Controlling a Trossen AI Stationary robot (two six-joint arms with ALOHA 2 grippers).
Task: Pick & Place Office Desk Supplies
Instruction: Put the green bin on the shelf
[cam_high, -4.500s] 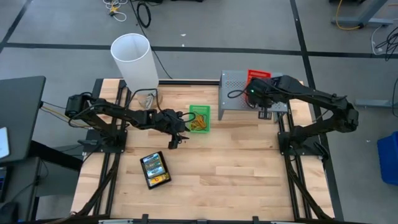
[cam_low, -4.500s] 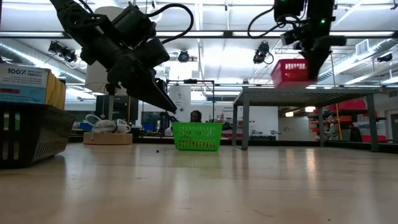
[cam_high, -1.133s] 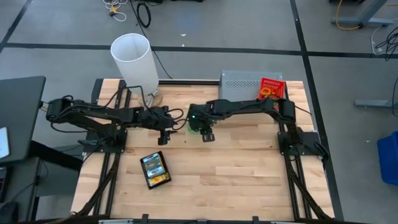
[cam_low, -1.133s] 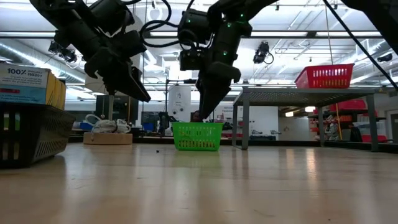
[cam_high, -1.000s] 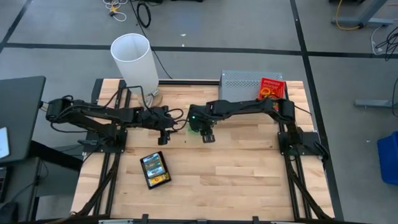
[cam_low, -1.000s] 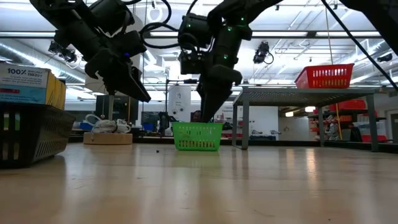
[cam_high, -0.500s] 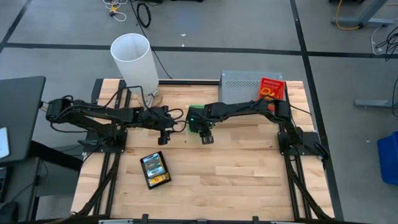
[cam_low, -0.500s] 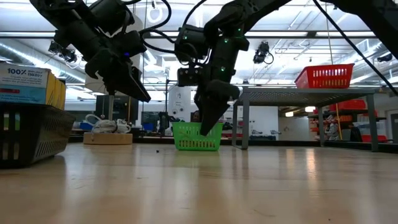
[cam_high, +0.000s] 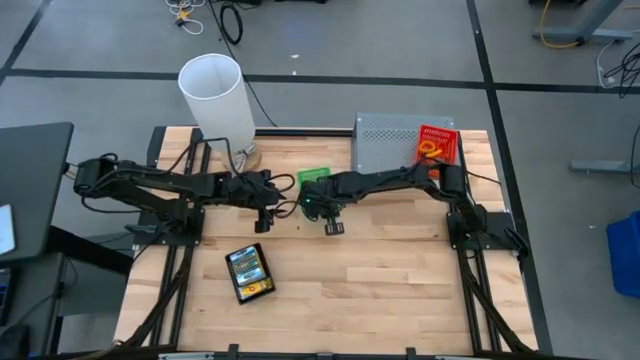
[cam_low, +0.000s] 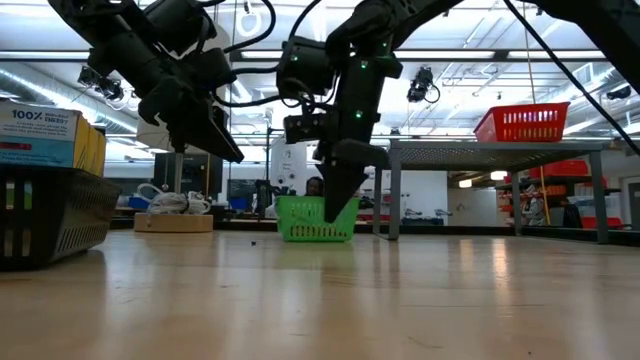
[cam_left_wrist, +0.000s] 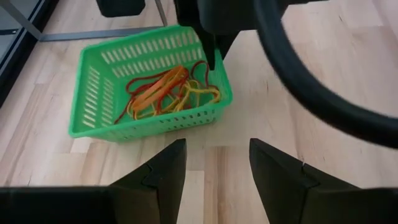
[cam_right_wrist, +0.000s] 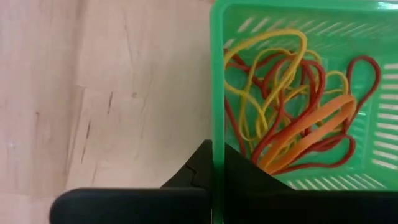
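Right wrist view: right end effector (cam_right_wrist: 212, 163) has just clamped onto the green tray (cam_right_wrist: 217, 74) wall — lift looks next; left end effector (cam_left_wrist: 213, 163) hangs apart nearby.

right gripper (cam_low: 335, 205) lowered — now clamped on green tray (cam_low: 316, 219) wall

Dark jointed arms, black cables, green lights

Light wooden table (cam_high: 380, 270), green tray (cam_high: 314, 177) mid-table, black tray (cam_high: 249, 273) near front, grey riser (cam_high: 385, 140) at back
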